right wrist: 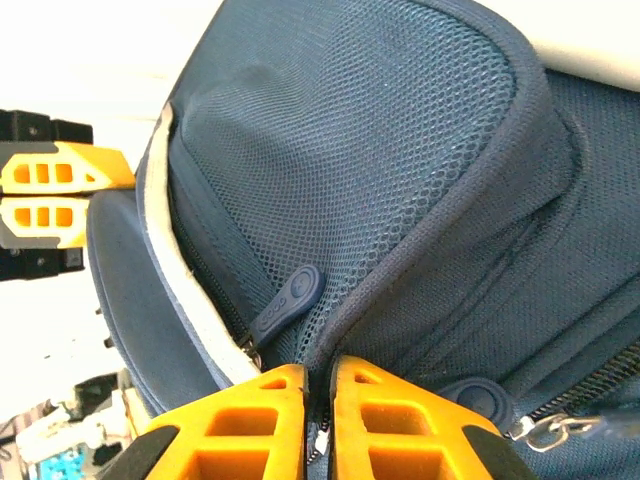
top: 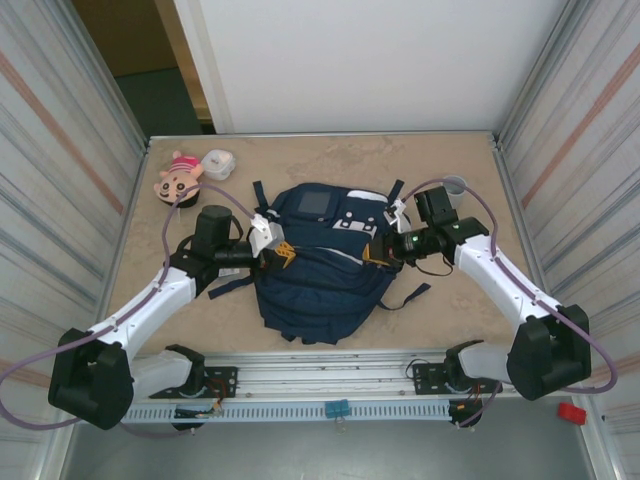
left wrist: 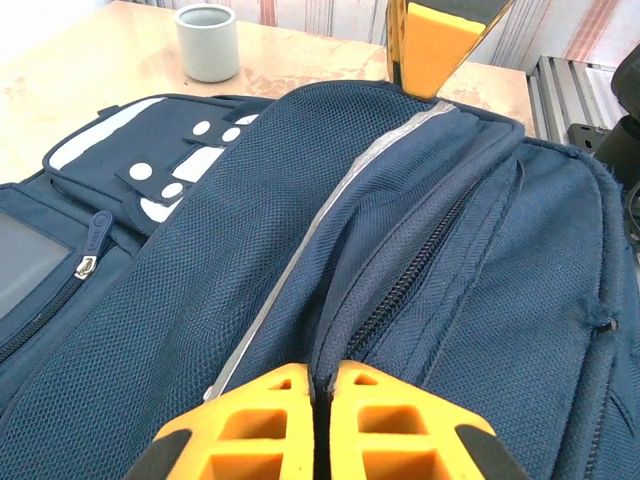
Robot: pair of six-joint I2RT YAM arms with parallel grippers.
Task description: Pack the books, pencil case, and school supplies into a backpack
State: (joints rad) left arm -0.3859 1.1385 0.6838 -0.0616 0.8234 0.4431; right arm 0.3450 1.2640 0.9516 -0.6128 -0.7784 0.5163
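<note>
Beige desk (top: 480,300) w/ ribbed side walls & white back panel. Backpack (top: 320,265), navy, lies flat btwn the two pincers, near desk ctr.

L pincer (top: 285,253): fingers closed on the backpack's L edge. Its wrist view shows a fabric fold beside the zip pinched in the narrow slit btwn the orange fingertips.

R pincer (top: 375,253): closed likewise on the opposite edge, w/ mesh fabric & zip line nipped btwn its tips. Zip pull (right wrist: 290,300) lies just above them.

Pincers face each other across the bag, approx. level. Pale stripe (left wrist: 330,210) runs from L pincer toward R pincer. Grey patch (top: 314,204) & white patch (top: 362,212) sit beyond both pincers, on the bag's far part.

Grey cup (top: 453,185): on desk beyond R pincer, apart from bag. Pink doll head (top: 178,178) & small white tub (top: 218,164): beyond L pincer, side by side near the far-L corner.
</note>
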